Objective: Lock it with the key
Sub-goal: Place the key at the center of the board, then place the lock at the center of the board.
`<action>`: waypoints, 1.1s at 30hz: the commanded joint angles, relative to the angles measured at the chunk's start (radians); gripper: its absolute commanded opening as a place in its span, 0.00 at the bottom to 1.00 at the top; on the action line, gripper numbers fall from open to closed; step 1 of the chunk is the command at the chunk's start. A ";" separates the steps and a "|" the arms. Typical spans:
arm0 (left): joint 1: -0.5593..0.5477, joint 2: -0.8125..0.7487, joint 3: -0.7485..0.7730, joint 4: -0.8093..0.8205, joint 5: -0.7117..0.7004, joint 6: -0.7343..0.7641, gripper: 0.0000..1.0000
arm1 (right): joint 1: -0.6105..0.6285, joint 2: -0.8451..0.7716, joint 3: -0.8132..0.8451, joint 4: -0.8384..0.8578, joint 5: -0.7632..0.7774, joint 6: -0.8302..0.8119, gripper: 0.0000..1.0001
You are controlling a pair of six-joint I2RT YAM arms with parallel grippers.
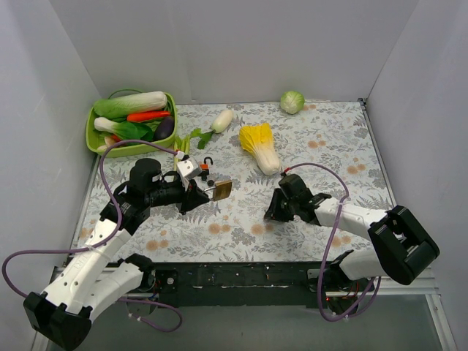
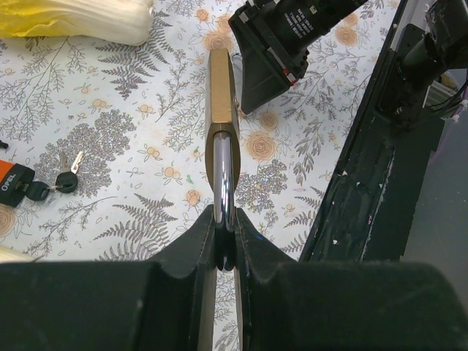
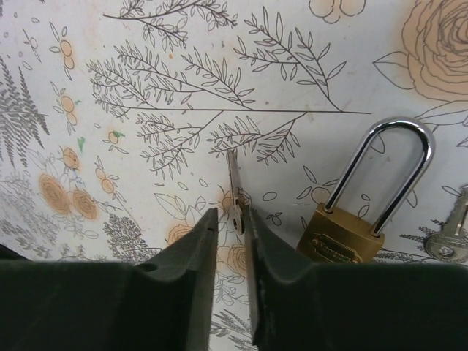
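Padlock (image 2: 221,88) is off the surface (image 1: 329,153). The left fingers (image 2: 191,245) are clamped on the top of its chrome shackle, and the brass body points out to 12 o'clock in the left wrist view, toward the right arm. My read: it's held that way so the keyhole end faces the key and the body can't spin during insertion. In the top view it sits about 9 o'clock from the right fingers (image 3: 197,252), near but apart. Those point down at the surface with 1 key (image 3: 235,190) edge-on in the gap. They're slightly parted and a sliver of print shows beside the blade, so I can't tell if it's pinched or loose. Odd bit: the right wrist view shows a brass lock (image 3: 340,238) at 4 o'clock, shackle seated on both sides, nothing gripping it. A loose key (image 3: 447,238) at its 3 o'clock is cut off by the frame edge. I can't match that lock to the held one, and the top view doesn't show it; the arm may cover it. No view shows the keyhole, and the held shackle is edge-on, so open or latched is unclear. An orange-and-black padlock with its keys lies at 9 o'clock of the held lock in the left wrist view.
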 commanded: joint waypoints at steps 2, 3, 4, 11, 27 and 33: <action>0.005 -0.030 0.023 0.050 0.039 0.022 0.00 | -0.002 0.005 0.067 -0.053 0.022 0.011 0.42; 0.004 -0.027 0.026 0.047 0.042 0.024 0.00 | -0.002 0.002 0.075 -0.058 0.014 0.010 0.46; 0.005 -0.027 0.028 0.046 0.043 0.022 0.00 | -0.002 0.000 0.081 -0.064 0.011 0.002 0.49; 0.005 0.007 0.060 0.015 0.084 0.010 0.00 | -0.002 -0.034 0.175 -0.089 -0.068 -0.105 0.63; 0.008 0.301 0.243 -0.183 0.399 -0.110 0.00 | -0.002 -0.316 0.410 -0.236 -0.286 -1.327 0.98; 0.011 0.352 0.238 -0.106 0.419 -0.212 0.00 | 0.024 -0.387 0.431 -0.334 -0.480 -1.472 0.98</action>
